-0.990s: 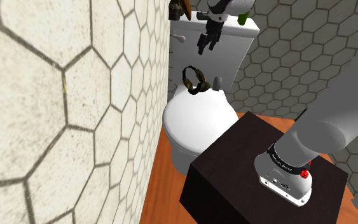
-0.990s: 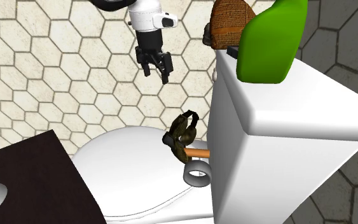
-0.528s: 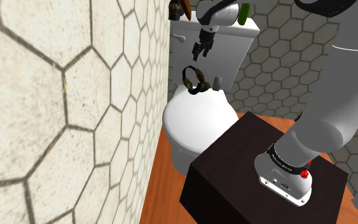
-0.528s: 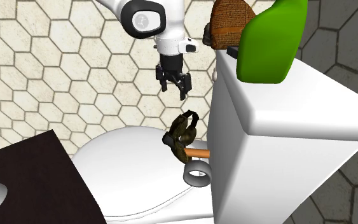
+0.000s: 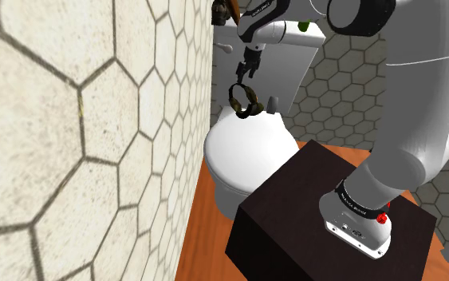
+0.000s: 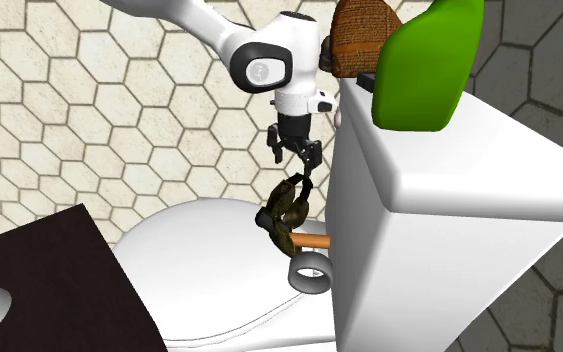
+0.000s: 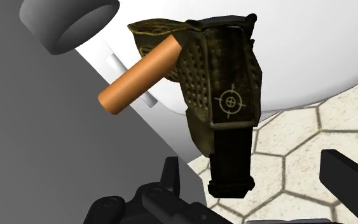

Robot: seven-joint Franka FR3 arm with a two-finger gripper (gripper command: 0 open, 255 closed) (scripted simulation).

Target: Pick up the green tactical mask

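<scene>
Crowding mask [image 7: 225, 95]: orange rod [image 7: 136, 76], perhaps touching.

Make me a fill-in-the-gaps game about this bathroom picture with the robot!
The black two-finger gripper hangs just ____ the olive-green tactical mask. The gripper is ____, holding nothing. The bright green bottle stands on the white toilet ____. The small cylinder beside the mask is ____.
Missing: above; open; tank; orange.

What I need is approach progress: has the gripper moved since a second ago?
Yes. In the second exterior view the gripper came down and rightward toward the toilet tank, now just above the mask.
</scene>
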